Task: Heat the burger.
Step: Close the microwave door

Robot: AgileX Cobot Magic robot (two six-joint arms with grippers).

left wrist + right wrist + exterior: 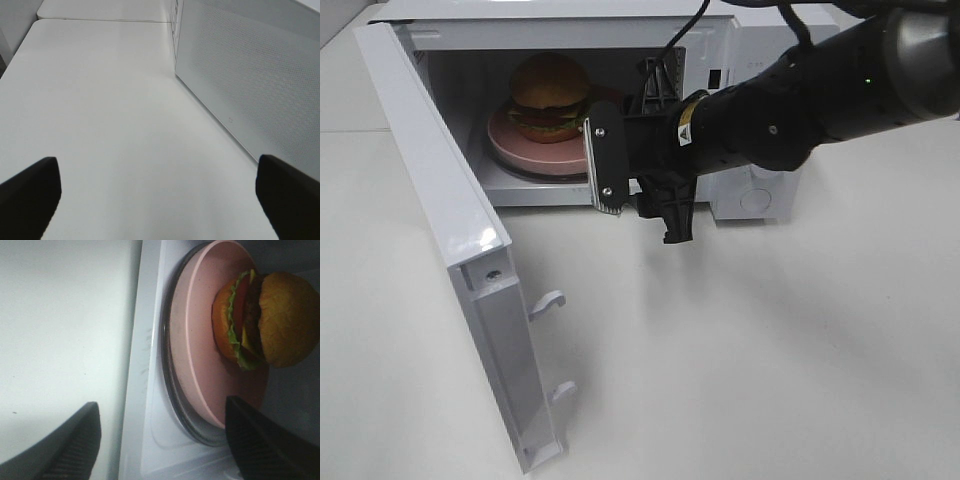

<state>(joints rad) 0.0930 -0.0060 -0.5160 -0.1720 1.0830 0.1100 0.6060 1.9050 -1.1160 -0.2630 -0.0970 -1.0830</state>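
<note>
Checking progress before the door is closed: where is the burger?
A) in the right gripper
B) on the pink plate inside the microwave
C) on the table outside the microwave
B: the burger sits on the pink plate inside the open microwave, and the right gripper holds nothing.

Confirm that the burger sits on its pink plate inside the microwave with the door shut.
Not quite: the door stands wide open, not shut, as the exterior high view shows. The rest holds: the burger sits on its pink plate inside the microwave.
</note>
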